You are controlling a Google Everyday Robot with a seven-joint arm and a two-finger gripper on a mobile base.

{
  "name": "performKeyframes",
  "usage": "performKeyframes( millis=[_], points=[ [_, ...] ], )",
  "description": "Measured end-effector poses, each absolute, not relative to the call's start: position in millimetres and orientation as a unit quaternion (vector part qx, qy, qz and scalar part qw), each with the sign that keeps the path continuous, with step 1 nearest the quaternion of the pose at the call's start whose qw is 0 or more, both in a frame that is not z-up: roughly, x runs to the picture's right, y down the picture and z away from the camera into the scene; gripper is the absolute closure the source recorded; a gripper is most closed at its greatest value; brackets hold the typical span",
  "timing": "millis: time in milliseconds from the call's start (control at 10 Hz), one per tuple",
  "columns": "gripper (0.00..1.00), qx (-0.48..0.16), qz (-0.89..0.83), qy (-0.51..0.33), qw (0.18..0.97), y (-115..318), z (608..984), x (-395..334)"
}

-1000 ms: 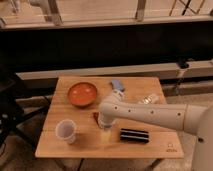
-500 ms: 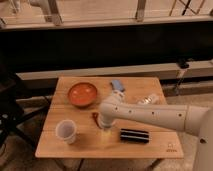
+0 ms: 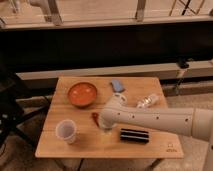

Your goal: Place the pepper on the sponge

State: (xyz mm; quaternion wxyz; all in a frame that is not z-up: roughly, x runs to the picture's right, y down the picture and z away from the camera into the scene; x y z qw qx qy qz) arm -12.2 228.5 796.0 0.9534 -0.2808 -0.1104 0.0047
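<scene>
The pepper [image 3: 94,118] lies on the wooden table [image 3: 60,150] near its middle, just near-right of the orange bowl [image 3: 82,94]. Its long axis runs roughly far to near, with the near end leaning slightly right; which end is the tip cannot be told. The gripper [image 3: 104,126] is low over the table just to the right of the pepper, on a white arm [image 3: 155,120] that reaches in from the right. It is open; whether it touches the pepper cannot be told.

The sponge [image 3: 117,85] lies by the far edge, right of the bowl, well apart from the pepper. Bare wood lies between the bowl and the sponge. A white cup [image 3: 66,131] stands near-left, a black block [image 3: 134,135] lies near the front edge under the arm, and a clear plastic item [image 3: 147,101] sits to the right.
</scene>
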Motion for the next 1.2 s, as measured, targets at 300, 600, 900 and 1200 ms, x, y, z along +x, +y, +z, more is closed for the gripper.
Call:
performKeyframes(
  millis=[300, 600, 900, 1200],
  points=[
    [0.20, -0.263, 0.041, -0.077, 0.961, 231, 802, -22],
    [0.20, -0.249, 0.075, -0.061, 0.964, 226, 806, -34],
    [0.20, -0.247, 0.103, -0.056, 0.962, 215, 816, -41],
    [0.20, -0.253, 0.131, -0.051, 0.957, 204, 834, -43]
  ],
)
